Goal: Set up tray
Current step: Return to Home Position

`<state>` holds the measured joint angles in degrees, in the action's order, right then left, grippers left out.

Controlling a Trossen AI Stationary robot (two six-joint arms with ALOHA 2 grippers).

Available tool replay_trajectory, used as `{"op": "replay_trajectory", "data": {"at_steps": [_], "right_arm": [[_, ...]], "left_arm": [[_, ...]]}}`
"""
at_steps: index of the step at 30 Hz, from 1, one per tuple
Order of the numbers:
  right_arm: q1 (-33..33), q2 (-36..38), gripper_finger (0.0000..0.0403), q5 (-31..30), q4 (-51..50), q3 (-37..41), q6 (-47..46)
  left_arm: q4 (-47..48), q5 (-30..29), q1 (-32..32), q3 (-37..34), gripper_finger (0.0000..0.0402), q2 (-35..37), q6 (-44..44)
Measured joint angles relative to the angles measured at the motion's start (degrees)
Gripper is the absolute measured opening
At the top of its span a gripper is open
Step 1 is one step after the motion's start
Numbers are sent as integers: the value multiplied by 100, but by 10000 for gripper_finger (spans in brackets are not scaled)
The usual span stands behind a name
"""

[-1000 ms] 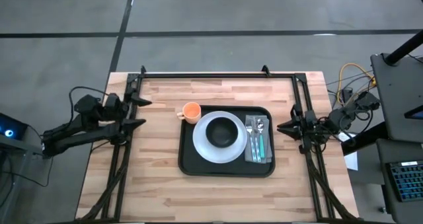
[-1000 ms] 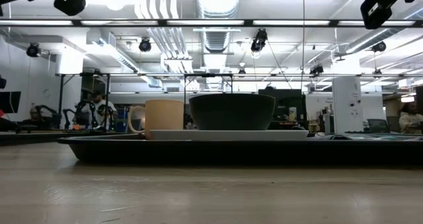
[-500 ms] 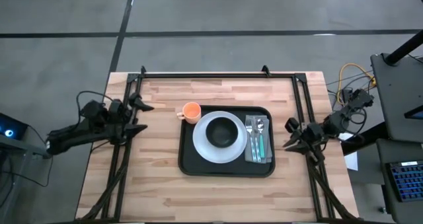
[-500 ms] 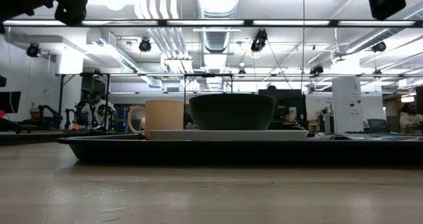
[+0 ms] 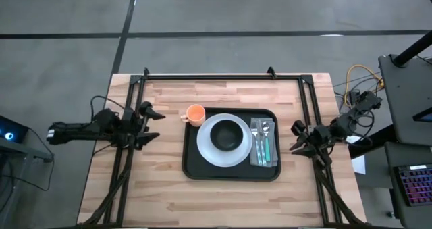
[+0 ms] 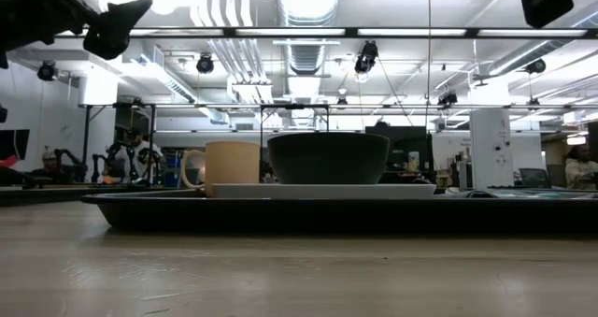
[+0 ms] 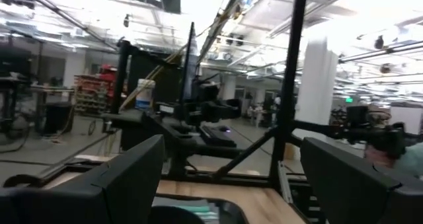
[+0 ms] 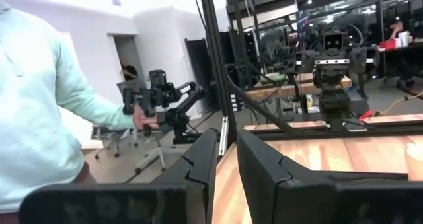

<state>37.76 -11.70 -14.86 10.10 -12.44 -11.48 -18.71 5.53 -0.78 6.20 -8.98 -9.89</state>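
The tray lies flat around the middle of the wooden tabletop, a little toward the right arm's side. Its long axis runs across from one arm to the other, with the long sides parallel to the tabletop's far edge.

On it stand a white plate carrying a dark bowl, an orange cup at the far left corner, and a grey napkin bearing blue-handled cutlery.

The tray looks stiff and smooth, probably plastic and light in itself but weighted by its load. That load would likely slide or tip if the tray tilted. The raised rim at the two short ends seems the best hold, one claw per end, kept level.

The left claw hovers at the tabletop's left edge, spread wide and empty. The right claw hangs at the right edge, narrowly parted and holding nothing. Both are well apart from the tray.
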Motion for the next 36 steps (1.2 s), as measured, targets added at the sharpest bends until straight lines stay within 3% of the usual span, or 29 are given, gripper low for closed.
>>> {"op": "replay_trajectory", "data": {"at_steps": [17,23,31,36], "right_arm": [[0,42,52,41,450,533,0],[0,293,52,340,514,814,16],[0,1139,52,336,366,1118,311],[-4,1162,52,86,7,1129,346]], "left_arm": [[-60,-1290,1644,-39,331,-268,115],[-103,-1446,1666,-397,331,194,184],[81,-1469,1690,-562,331,798,301],[363,-1499,1688,-560,331,863,256]]}}
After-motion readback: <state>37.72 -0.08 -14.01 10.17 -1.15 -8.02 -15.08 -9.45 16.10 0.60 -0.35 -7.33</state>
